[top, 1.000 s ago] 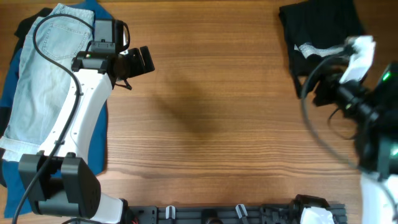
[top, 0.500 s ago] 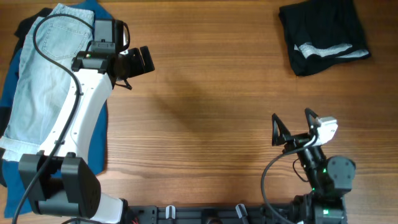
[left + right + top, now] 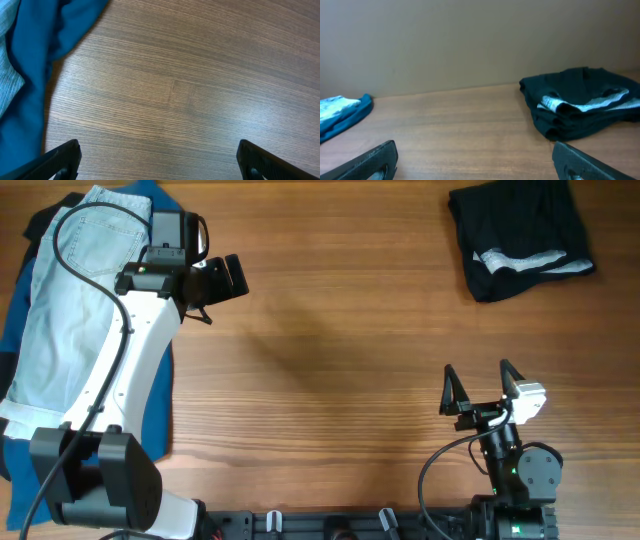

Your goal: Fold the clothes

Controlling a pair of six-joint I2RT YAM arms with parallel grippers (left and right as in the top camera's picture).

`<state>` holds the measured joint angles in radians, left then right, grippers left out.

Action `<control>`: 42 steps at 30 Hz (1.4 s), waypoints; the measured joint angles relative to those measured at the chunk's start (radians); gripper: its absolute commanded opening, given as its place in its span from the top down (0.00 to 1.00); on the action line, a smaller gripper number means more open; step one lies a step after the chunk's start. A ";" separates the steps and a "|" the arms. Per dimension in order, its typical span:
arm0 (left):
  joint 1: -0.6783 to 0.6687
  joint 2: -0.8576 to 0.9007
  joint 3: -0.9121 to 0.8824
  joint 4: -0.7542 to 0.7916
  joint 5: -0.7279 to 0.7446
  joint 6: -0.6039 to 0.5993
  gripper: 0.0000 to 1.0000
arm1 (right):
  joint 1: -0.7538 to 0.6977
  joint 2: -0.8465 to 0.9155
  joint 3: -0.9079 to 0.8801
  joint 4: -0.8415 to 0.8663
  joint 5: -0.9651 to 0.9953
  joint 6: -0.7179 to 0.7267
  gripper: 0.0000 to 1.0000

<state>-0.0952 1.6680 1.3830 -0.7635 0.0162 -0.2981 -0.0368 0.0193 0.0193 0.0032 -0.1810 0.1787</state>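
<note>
The black shorts [image 3: 520, 235] lie folded at the table's far right corner, a whitish waistband lining [image 3: 530, 260] showing; they also show in the right wrist view [image 3: 580, 107]. The light-blue denim shorts [image 3: 60, 310] lie on a dark-blue garment [image 3: 155, 395] at the left edge. The dark-blue garment shows in the left wrist view [image 3: 30, 75]. My left gripper [image 3: 222, 280] is open and empty over bare wood just right of the denim pile. My right gripper [image 3: 478, 385] is open and empty near the front right, far from the black shorts.
The wooden table [image 3: 340, 360] fills the view. A black rail with clips [image 3: 380, 522] runs along the front edge. A plain wall [image 3: 470, 40] stands behind the table in the right wrist view. The left arm [image 3: 120, 390] lies over the denim pile.
My right arm has pulled back from the black shorts at the far right to the front right, leaving them folded. The left arm has not moved.
</note>
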 measured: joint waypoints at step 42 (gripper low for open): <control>0.003 -1.189 -1.281 1.031 -0.034 0.000 0.00 | 0.002 0.001 -0.010 0.006 0.006 0.000 0.00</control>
<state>-0.0921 0.4789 0.1024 0.2676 -0.0174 -0.2977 -0.0353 0.0200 0.0090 0.0090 -0.1745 0.1791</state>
